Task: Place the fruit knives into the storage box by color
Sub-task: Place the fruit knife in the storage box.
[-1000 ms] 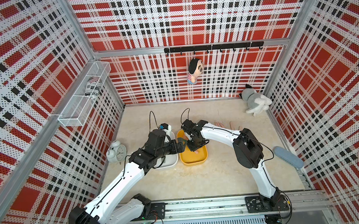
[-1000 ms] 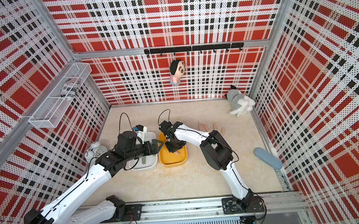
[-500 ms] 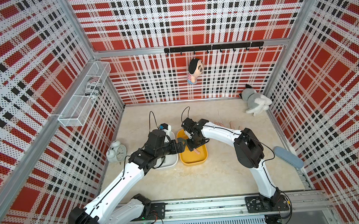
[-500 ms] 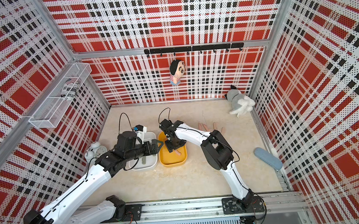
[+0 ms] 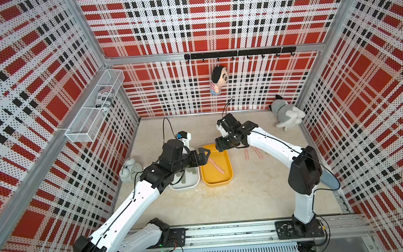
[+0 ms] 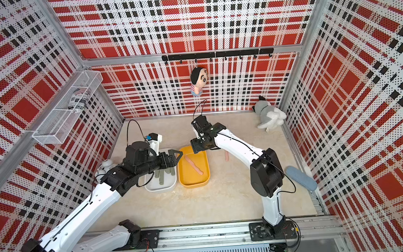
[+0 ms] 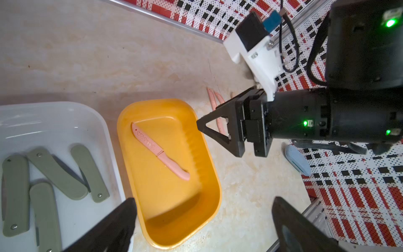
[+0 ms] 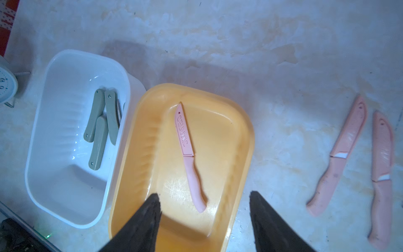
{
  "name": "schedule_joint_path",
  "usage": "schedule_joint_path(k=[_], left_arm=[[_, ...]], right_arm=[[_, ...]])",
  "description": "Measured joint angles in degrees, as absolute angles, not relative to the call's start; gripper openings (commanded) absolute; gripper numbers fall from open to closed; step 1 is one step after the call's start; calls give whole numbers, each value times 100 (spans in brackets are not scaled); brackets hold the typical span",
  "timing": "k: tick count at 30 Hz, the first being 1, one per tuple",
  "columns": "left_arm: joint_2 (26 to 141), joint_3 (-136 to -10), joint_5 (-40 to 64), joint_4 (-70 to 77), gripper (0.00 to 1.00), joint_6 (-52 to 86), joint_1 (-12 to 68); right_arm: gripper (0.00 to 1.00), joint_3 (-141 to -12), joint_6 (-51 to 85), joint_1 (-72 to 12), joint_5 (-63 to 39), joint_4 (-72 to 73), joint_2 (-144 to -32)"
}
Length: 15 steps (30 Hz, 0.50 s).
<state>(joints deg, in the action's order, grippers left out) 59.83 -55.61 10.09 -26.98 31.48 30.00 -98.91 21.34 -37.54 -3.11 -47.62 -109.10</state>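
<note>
One salmon-pink fruit knife (image 8: 189,157) lies loose on the floor of the yellow storage box (image 5: 230,168). My right gripper (image 8: 204,196) hangs open above that box's far end, holding nothing. Two more pink knives (image 8: 342,157) rest on the table to the box's right, partly under my right arm in both top views. Several olive-green folded knives (image 7: 54,174) lie in the white storage box (image 7: 104,126) next to it. My left gripper (image 5: 203,155) is open and empty over the seam between the two boxes.
A white alarm clock (image 5: 129,170) stands left of the white box. A grey-white plush toy (image 5: 287,117) lies in the back right corner. A blue-grey oval pad (image 5: 329,180) sits at the right edge. A doll (image 5: 218,80) and a wire basket (image 5: 94,106) hang on the walls.
My right gripper opened and let the pink knife drop into the yellow box, then drew back toward the box's far end. The left arm rose a little.
</note>
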Motion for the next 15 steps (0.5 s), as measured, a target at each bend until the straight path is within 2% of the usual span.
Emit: schedule_joint_path(k=[6,15], left_arm=[[6305,-5900,1055,-2637,98,3151,3044],[6879,-6243,1144,-2366,98,3153,3304]], right_arm=[[80,-9292,2182,-3378,-231,-4635,-10479],[83,-8468,2198,-2526,-167,-4464,-9953]])
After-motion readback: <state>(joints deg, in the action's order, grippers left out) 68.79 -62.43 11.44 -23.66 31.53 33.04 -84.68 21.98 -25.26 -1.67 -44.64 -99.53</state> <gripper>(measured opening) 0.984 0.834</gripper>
